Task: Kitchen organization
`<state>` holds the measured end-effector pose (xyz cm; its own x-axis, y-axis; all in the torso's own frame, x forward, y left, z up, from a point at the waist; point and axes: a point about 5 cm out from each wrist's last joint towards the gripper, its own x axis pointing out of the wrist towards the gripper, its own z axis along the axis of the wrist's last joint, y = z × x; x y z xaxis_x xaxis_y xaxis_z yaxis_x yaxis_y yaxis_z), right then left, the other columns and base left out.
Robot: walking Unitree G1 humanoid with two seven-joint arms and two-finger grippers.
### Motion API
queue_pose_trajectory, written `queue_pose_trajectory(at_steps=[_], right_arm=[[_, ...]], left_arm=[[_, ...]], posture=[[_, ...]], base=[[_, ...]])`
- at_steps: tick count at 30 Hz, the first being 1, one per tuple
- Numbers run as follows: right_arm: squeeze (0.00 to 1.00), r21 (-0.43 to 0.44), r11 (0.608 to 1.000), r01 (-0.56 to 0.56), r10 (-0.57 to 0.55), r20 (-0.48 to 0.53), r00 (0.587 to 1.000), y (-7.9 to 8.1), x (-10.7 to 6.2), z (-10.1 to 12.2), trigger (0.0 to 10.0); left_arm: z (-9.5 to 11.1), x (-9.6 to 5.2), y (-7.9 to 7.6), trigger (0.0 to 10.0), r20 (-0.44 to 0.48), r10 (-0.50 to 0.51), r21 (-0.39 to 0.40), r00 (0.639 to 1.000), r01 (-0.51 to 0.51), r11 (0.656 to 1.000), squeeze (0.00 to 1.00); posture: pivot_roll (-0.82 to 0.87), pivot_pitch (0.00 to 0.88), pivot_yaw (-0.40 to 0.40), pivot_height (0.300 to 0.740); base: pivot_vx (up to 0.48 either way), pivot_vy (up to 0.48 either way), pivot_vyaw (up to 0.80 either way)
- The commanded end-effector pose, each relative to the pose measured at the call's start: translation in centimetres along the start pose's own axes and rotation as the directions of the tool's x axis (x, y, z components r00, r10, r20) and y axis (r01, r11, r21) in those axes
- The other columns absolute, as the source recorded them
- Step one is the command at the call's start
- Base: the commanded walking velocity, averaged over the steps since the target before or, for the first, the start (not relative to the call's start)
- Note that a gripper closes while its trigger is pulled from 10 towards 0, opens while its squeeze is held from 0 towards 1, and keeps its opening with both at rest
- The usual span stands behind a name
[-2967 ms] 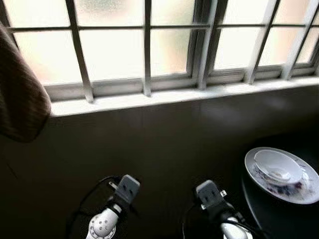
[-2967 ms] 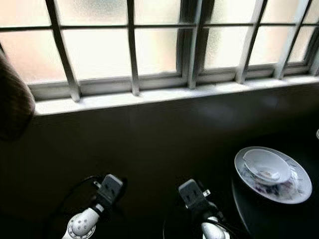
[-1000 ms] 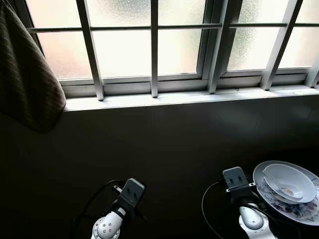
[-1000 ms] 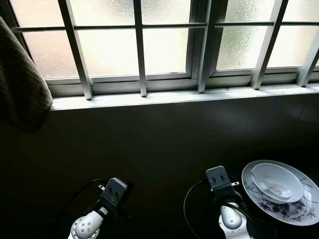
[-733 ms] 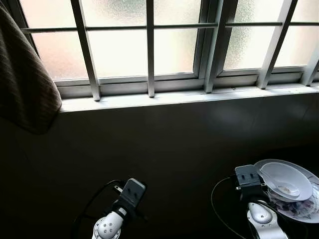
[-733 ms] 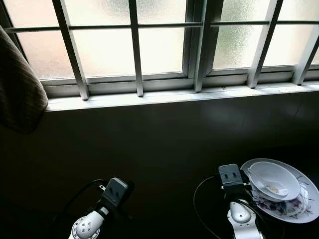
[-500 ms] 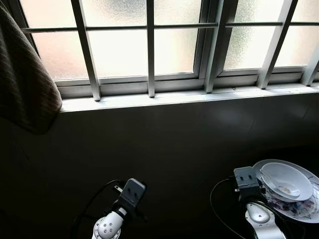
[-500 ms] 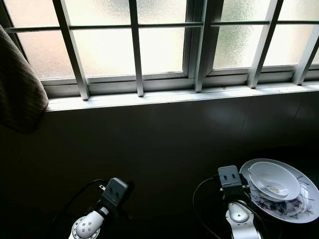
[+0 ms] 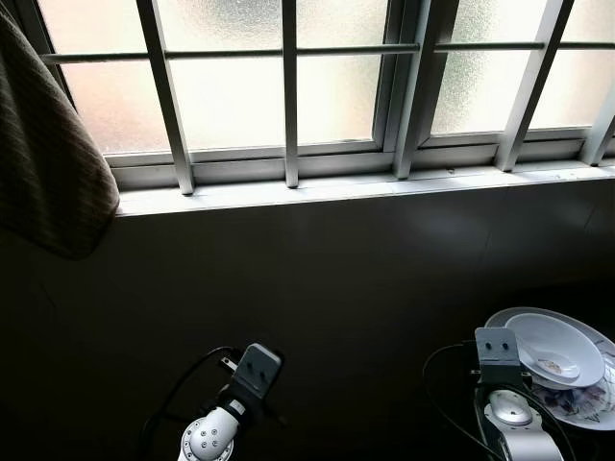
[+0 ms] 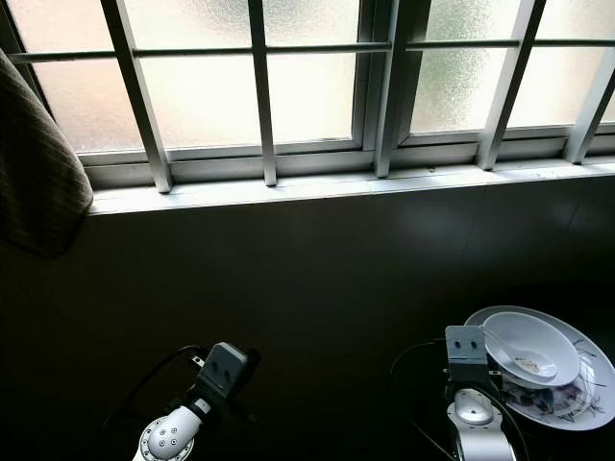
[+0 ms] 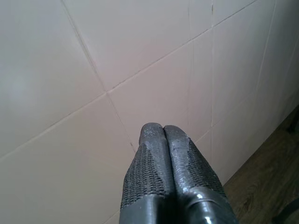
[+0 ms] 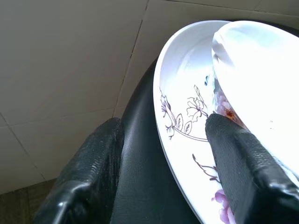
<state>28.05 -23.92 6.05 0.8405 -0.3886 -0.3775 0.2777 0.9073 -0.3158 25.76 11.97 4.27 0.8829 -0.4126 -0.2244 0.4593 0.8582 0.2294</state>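
Note:
A white plate (image 12: 184,88) with a purple flower pattern lies on a dark round table (image 12: 140,182) at my lower right. A white bowl (image 9: 562,348) holding a spoon (image 10: 531,363) rests on the plate. My right gripper (image 12: 163,128) is open at the plate's near-left rim, with one finger (image 12: 100,154) over the table and the other (image 12: 233,154) over the plate. The right wrist (image 9: 498,353) sits just left of the plate (image 9: 588,411). My left gripper (image 11: 161,130) is shut on nothing and faces a tiled wall. Its wrist (image 9: 252,370) is low at centre left.
A barred frosted window with a white sill (image 9: 336,187) spans the wall ahead, with pale, shadowed tiles below it. A brown striped cloth (image 9: 48,163) hangs at the upper left. Wooden floor (image 11: 268,186) meets the wall's foot.
My right arm has moved right, up to the plate's rim. The left arm has moved a short way.

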Motion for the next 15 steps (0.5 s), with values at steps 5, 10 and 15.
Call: queue_pose_trajectory(at_steps=[5, 10, 15], right_arm=[[0.0, 0.071, 0.997, 0.043, -0.037, -0.092, 0.995, 0.0, 0.2, -0.4, 10.0], [0.0, 0.136, 0.988, 0.072, -0.052, -0.145, 0.988, -0.2, 0.3, -0.8, 10.0], [0.0, 0.212, 0.969, 0.126, -0.083, -0.2, 0.976, -0.4, 0.3, -0.9, 10.0]], left_arm=[[0.0, 0.1, 0.0, 10.0, 0.0, -0.003, -0.014, 1.0, 0.003, 1.0, 0.0], [0.0, 0.0, -0.1, 10.0, 0.0, -0.005, -0.017, 1.0, 0.005, 1.0, 0.0], [0.0, 0.0, -0.1, 10.0, 0.0, -0.007, -0.022, 1.0, 0.007, 1.0, 0.0]], posture=[[0.03, 0.0, -0.031, 0.74], [0.03, 0.0, -0.031, 0.74], [0.03, 0.0, -0.031, 0.74]], base=[[0.0, 0.0, 0.0], [0.0, 0.0, 0.0], [0.0, 0.0, 0.0]])
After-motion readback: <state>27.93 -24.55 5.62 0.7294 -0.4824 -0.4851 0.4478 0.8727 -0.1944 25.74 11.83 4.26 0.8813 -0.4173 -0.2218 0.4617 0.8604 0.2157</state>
